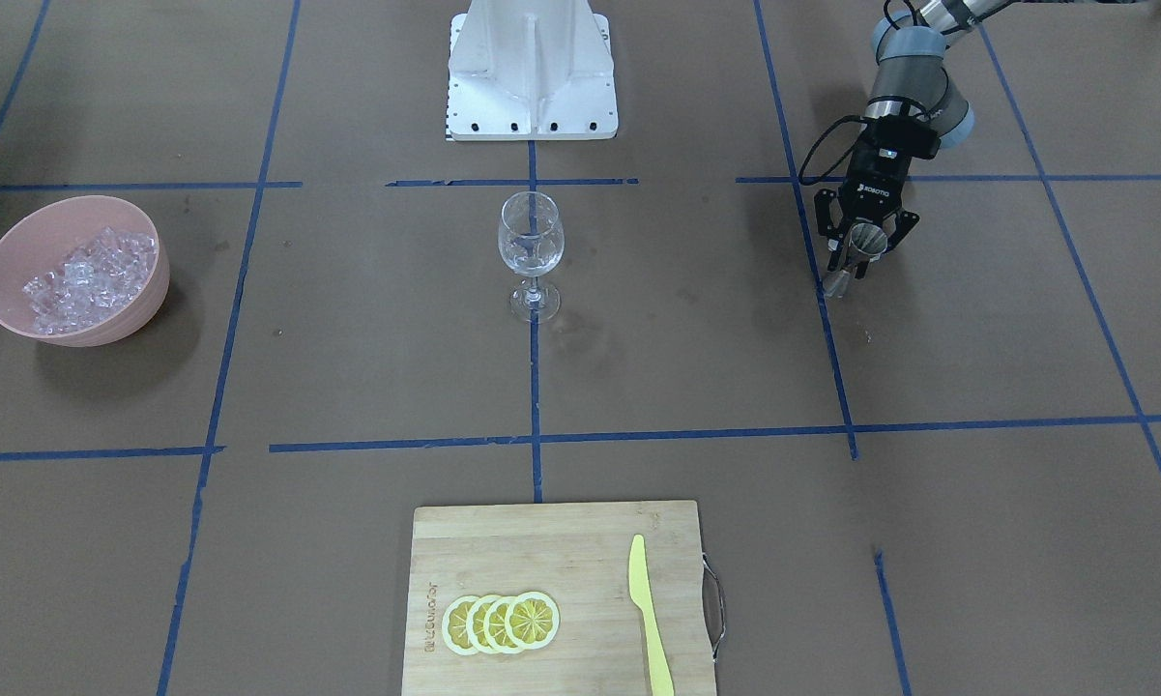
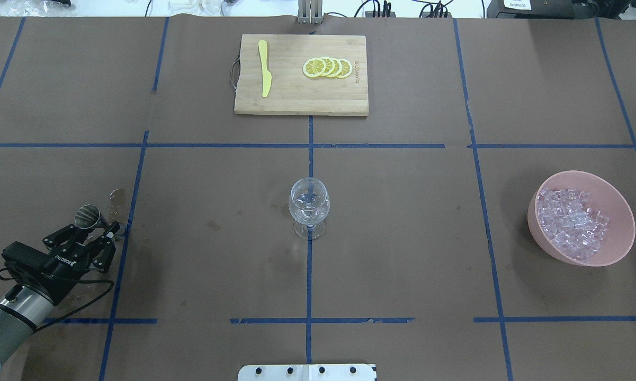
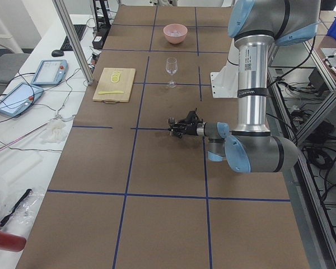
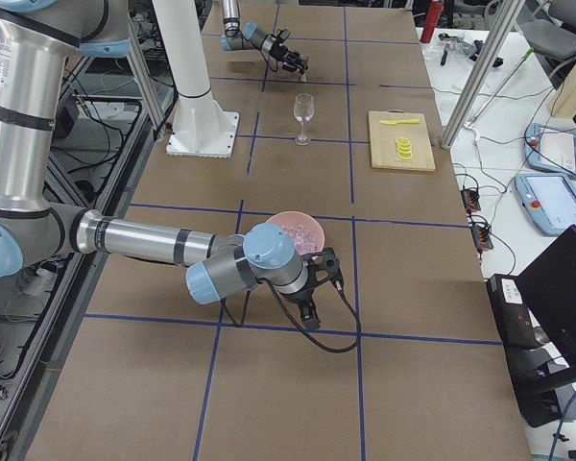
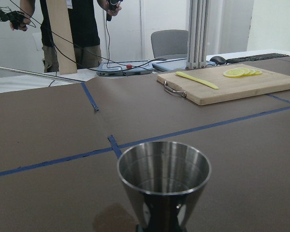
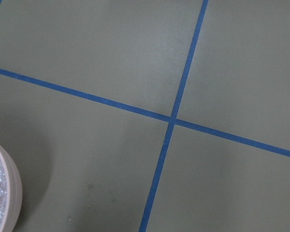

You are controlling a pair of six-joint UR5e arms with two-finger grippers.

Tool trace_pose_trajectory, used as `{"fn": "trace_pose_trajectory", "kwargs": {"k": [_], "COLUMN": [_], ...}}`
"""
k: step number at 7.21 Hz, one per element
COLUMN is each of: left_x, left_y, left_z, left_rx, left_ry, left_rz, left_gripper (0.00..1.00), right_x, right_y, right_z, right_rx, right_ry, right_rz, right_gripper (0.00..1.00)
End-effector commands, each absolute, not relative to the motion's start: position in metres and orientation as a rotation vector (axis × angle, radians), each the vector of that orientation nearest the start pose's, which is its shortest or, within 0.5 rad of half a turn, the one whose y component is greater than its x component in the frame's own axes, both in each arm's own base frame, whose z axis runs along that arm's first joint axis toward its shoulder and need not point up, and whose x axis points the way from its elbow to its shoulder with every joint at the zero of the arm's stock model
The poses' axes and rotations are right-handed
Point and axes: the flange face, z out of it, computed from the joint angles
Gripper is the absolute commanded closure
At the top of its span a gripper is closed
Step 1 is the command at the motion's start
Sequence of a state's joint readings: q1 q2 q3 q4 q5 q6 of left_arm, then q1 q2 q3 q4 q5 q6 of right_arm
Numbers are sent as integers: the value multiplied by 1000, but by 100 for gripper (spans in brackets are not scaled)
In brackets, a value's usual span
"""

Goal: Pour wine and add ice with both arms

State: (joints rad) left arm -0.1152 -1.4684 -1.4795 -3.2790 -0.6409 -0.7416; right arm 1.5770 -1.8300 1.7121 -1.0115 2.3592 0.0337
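Jaws of the left gripper (image 1: pixel 860 253): opening around a steel cup (image 1: pixel 843 278) at its narrow waist, one finger on each side. Upright in the left wrist view, mouth open at the top, shiny walls running down to a dark bottom; contents too dim to judge. Foot of the cup and the jaws themselves cut off by the lower edge there, so resting on the table (image 1: pixel 348 367) or lifted off it: cannot tell. Jaws of the right gripper (image 4: pixel 319 283): spread wide; seen only small and side-on in the right-end view, partly overlapping the pink bowl (image 1: pixel 145 307), and outside the frame of the front and overhead views. Only brown table, crossing blue tape (image 6: pixel 174 121) and a sliver of bowl rim, low in the left corner, in the right wrist view. Ice (image 1: pixel 87 280) heaped inside that bowl at the robot's right end of the table, near the right gripper but off to its side going by that wrist view, and well apart from the left gripper. Between the two, on the centre tape line, a wine glass (image 1: pixel 530 246), upright and clear, contents hard to make out. Farther out, a cutting board (image 1: pixel 541 541) with four overlapping lemon slices (image 1: pixel 501 622) and a yellow knife (image 1: pixel 650 619) lying apart from them. Behind it in the left wrist view, a person (image 5: pixel 82 24), head cut off by the top edge.
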Motion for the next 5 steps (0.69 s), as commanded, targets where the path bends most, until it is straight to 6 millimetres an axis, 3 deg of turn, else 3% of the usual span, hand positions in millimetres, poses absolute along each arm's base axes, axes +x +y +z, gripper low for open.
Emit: {"fn": "trace_pose_trajectory", "kwargs": {"k": [1, 5], "left_x": [377, 354], "left_y": [-259, -269], "left_z": [558, 517], "left_rx": [1265, 1329], "left_ry": [892, 906], "left_rz": [-148, -282], "left_gripper": [0, 0], "right_x": [65, 65], "right_y": [-400, -401], "right_z": [640, 639], "right_rx": [409, 409], "right_ry": [-781, -781], "right_rz": [-137, -137], "right_gripper": [0, 0]}}
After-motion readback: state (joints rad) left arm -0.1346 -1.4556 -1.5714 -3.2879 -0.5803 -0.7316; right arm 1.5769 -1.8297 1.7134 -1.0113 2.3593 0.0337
